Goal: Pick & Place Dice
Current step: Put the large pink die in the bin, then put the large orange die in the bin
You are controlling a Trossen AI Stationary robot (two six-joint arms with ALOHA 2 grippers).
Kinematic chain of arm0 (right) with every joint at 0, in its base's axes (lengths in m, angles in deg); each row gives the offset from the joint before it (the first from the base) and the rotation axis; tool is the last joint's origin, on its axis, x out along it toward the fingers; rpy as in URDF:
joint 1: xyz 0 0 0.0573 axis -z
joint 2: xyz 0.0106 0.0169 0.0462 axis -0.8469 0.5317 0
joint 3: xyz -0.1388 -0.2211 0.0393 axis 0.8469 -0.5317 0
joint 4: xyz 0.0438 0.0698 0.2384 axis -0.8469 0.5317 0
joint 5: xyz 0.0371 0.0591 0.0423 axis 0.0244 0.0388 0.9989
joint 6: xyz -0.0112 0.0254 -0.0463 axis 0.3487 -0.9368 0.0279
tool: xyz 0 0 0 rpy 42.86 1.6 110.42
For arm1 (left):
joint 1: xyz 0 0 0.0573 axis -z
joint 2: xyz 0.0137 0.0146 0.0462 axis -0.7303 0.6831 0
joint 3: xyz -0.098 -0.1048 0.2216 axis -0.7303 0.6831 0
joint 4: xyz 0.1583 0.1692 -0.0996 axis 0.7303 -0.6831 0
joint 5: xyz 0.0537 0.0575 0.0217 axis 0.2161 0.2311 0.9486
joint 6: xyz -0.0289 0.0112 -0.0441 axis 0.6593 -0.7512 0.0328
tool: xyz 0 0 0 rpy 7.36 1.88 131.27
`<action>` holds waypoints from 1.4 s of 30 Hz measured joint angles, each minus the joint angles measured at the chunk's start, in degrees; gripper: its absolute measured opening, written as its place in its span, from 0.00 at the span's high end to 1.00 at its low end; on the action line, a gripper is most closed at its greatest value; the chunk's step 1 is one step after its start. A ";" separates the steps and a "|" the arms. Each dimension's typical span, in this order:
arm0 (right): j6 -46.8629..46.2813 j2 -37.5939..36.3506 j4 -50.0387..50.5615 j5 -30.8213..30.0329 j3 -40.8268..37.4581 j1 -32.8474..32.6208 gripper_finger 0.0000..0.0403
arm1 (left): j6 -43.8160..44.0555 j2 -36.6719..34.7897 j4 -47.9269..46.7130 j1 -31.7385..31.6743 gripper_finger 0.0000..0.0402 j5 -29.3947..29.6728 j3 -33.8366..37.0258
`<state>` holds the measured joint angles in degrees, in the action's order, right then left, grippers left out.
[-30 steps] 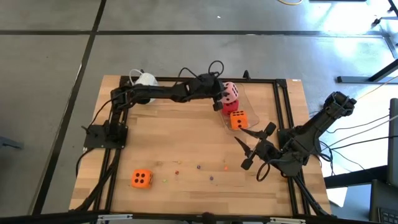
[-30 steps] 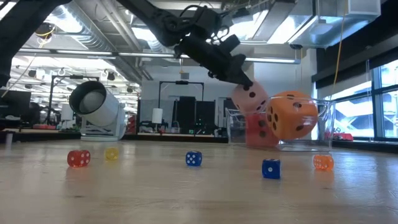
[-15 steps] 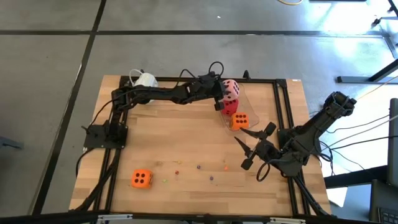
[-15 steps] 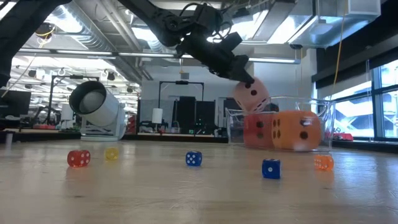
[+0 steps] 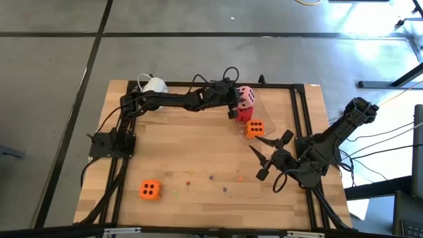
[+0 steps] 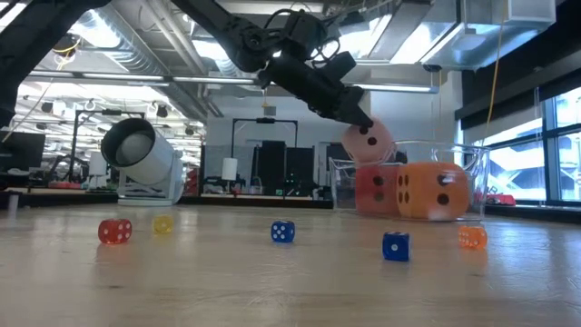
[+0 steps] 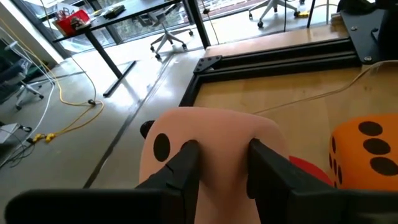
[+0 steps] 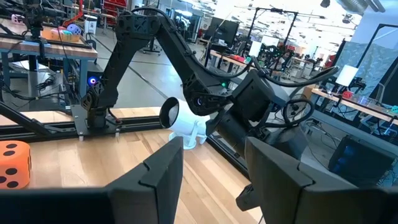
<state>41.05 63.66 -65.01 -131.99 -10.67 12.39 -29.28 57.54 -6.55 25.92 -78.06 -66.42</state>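
Note:
A pink die [image 5: 246,97] hangs tilted over a clear box [image 6: 477,177] at the table's far middle, with my left gripper [image 6: 356,118] shut on it. Inside the box a red die [image 6: 374,191] and an orange die [image 5: 254,127] sit side by side on its floor. A second orange die [image 5: 150,190] lies on the table near the front left. My right gripper [image 5: 266,156] waits open above the table's right side, holding nothing. My left gripper pinches the pink die's soft upper side [image 7: 219,140] between its two fingers [image 7: 186,158]. It comes from the table's left, slanting slightly down. The die sits tilted just above the red die; I cannot tell whether the two touch.
A white cylinder stands tilted on its base at the far left. Several tiny coloured dice [image 5: 211,177] are scattered across the near middle of the table. A black frame [image 5: 301,112] runs round the table's edges.
The orange die in the clear box, tilted on an edge a second ago, has tipped over and now lies flat on the box floor beside the red die.

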 joint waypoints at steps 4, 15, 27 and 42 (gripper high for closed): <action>0.00 0.02 -0.36 0.00 0.00 0.00 0.57 | 0.06 -0.02 -0.74 -0.02 0.67 0.00 -0.02; 0.02 0.02 -0.44 0.00 0.00 0.00 0.57 | 1.08 -0.11 -3.45 0.40 0.57 -0.17 -0.07; 0.04 0.02 -0.44 0.09 0.00 0.00 0.57 | 1.20 -1.91 -5.10 2.69 0.56 0.26 -0.25; 0.22 0.00 -0.71 1.03 0.00 -0.98 0.57 | 1.14 -2.21 -9.50 4.20 0.55 0.31 -5.16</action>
<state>41.26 63.66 -65.72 -130.96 -10.67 11.41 -28.14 55.33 -16.06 30.12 -77.75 -71.58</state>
